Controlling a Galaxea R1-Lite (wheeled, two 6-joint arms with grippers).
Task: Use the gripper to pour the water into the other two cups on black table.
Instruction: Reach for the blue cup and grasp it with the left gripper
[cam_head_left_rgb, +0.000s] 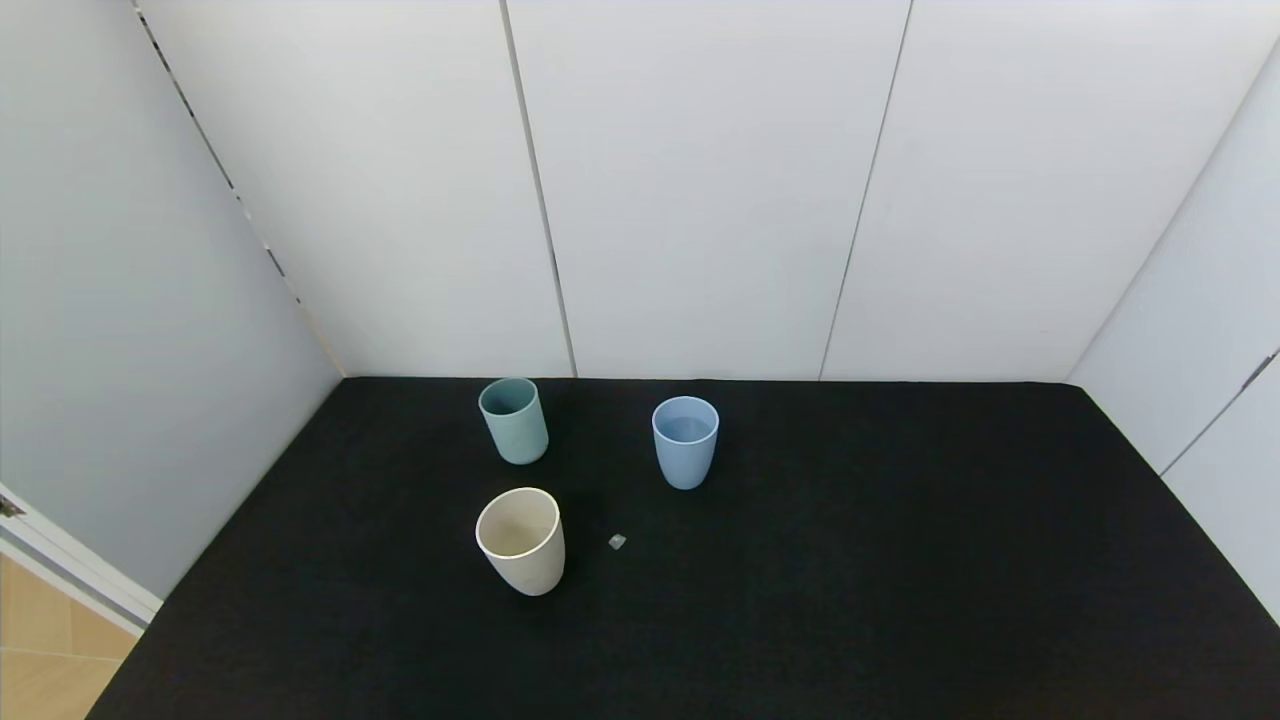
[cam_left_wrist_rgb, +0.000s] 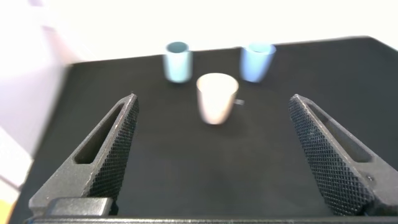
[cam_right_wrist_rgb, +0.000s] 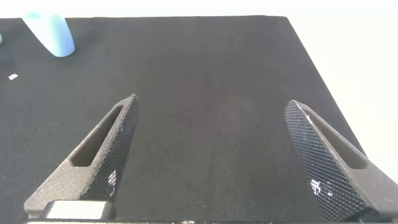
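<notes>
On the black table (cam_head_left_rgb: 850, 560) stand three handleless cups. The light blue cup (cam_head_left_rgb: 685, 441) holds clear water and stands at the back middle. The teal-green cup (cam_head_left_rgb: 514, 420) stands to its left. The cream-white cup (cam_head_left_rgb: 521, 540) stands nearer, in front of the teal one. Neither arm shows in the head view. My left gripper (cam_left_wrist_rgb: 212, 109) is open and empty, well short of the cream cup (cam_left_wrist_rgb: 217, 98), with the teal cup (cam_left_wrist_rgb: 178, 61) and blue cup (cam_left_wrist_rgb: 257, 61) beyond. My right gripper (cam_right_wrist_rgb: 211, 115) is open and empty over bare table; the blue cup (cam_right_wrist_rgb: 51, 33) is far off.
A small pale scrap (cam_head_left_rgb: 617, 541) lies on the table between the cream cup and the blue cup. White panel walls (cam_head_left_rgb: 700, 190) close in the back and both sides. The table's left front corner borders a wooden floor (cam_head_left_rgb: 45, 650).
</notes>
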